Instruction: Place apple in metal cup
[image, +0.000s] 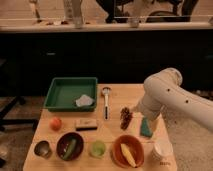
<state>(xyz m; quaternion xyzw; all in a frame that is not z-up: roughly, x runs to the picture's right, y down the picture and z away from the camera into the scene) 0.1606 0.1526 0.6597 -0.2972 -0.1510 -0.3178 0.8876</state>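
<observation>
Reach phase: claw (149, 118) hangs wide open and empty at the right of the desk (45, 135), apple (56, 123) sits far left near the metal cup (43, 148), while the claw nears the grapes.

Green tray (50, 95): one
Cups: three, metal cup (42, 148), green cup (98, 148), white paper cup (162, 149)
Bowls: two, dark bowl (58, 144), orange bowl (116, 148)
Apple (56, 123): one
Grape bunch (125, 117): one
Spoon (106, 102): one
Gripper (144, 116): one, right of the green tray
</observation>
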